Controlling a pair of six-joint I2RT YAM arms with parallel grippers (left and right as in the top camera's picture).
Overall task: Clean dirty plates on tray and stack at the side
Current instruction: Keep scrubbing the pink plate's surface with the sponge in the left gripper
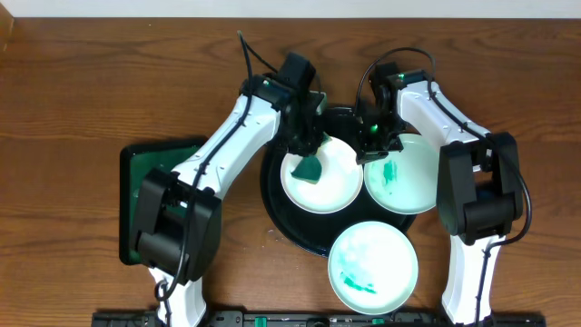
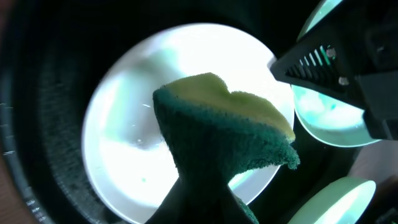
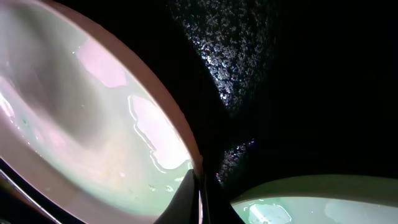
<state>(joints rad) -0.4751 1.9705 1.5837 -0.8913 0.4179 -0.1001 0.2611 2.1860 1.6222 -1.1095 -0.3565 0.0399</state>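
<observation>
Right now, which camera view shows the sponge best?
The left wrist view: the sponge fills the middle, over a white plate. Overhead shows only a small green patch. The right wrist view does not show it.

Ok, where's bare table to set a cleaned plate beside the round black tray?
Bare brown wooden table lies right of the right arm and left of the green rectangular tray. Crowded: the round black tray, packed with round white plates and a green sponge.

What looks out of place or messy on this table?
Two green-smeared plates overhang the rim of the black tray: the near plate and the right plate. The left plate, under the sponge, lies inside it.
</observation>
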